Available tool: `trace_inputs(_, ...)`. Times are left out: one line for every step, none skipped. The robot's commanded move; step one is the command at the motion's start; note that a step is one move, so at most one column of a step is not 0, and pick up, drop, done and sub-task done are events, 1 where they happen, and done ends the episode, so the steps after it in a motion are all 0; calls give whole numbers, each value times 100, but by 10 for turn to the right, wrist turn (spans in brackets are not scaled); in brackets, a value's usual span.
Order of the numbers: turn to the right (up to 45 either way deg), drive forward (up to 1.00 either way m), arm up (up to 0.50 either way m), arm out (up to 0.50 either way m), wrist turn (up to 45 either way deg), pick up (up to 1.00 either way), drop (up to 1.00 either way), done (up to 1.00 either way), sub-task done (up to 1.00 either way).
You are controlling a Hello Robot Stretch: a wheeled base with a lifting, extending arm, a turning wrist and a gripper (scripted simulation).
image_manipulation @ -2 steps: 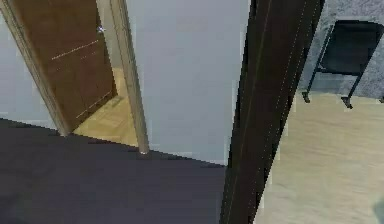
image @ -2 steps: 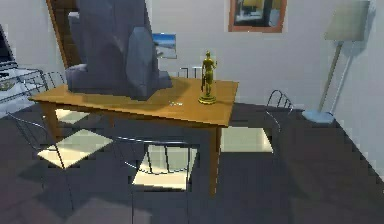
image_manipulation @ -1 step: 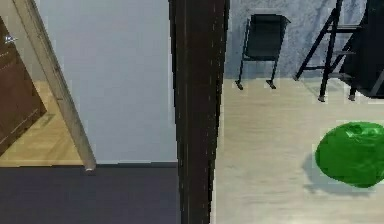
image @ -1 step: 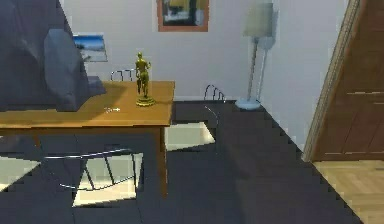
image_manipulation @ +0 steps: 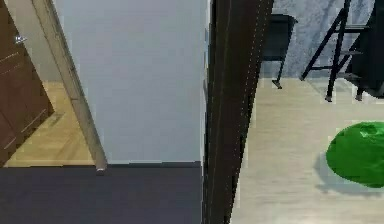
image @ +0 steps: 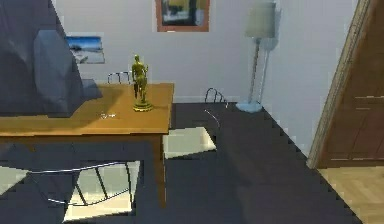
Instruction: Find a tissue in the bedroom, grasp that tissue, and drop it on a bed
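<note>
Tissue or not, we cannot tell: a small pale blob lies on the orange-brown wooden table in the forward view's left half. Near it on the same tabletop, toward the far right corner, a golden figurine on a golden base stands upright. The claw's state we cannot tell.

A wire-backed chair with a cream seat stands at the table's right end, and a second such chair sits at its near side. On the pale wall behind hang a small blue-toned picture and, higher up, an orange-framed picture. Further right, a floor lamp with a pale shade stands against that wall. A dark brown wooden door fills the forward view's right edge, and dark carpet covers the floor.

In the arm side view we see a white wall between a pale wooden door frame and a dark upright edge. Right of that edge, on light wooden flooring, lies a bright green rounded mass, with a black slanted-leg frame further out.
</note>
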Motion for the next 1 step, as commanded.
trace_inputs(-450,0,0,0,0,0,0,0,0)
